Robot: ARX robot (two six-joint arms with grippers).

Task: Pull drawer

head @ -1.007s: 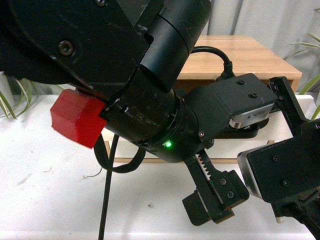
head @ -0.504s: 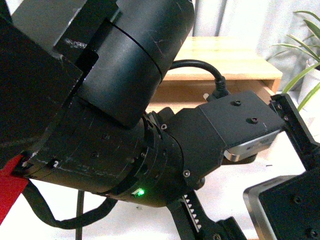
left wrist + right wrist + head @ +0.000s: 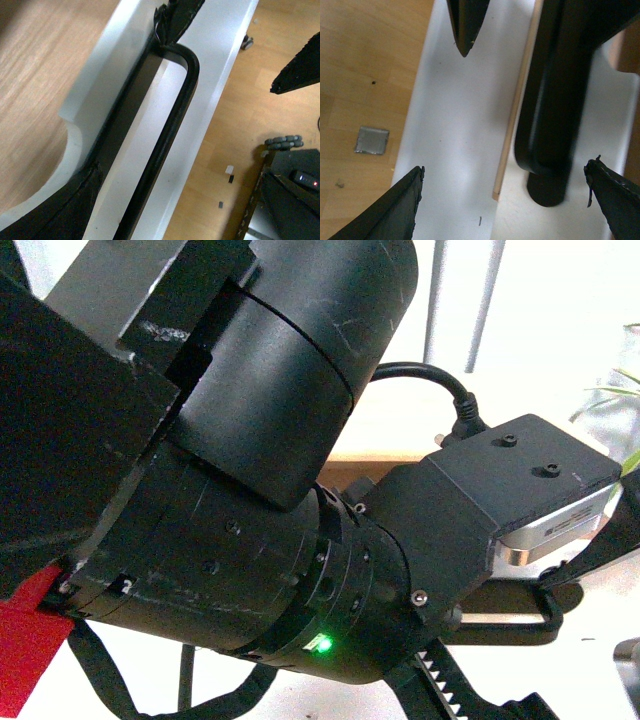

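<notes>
The left gripper (image 3: 180,155) and right gripper (image 3: 505,165) are both wide open right over the drawer (image 3: 220,55), black handle (image 3: 172,125) between their fingers (image 3: 55,210). Drawer already pulled open, handle let go; next move the arms away

L end effector (image 3: 127,105) & R end effector (image 3: 505,167) both spread wide.

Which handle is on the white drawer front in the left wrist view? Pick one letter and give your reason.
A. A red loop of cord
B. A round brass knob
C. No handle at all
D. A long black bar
D: in the left wrist view a long black bar handle runs along the white front of the drawer and bends in towards it at one end.
</notes>
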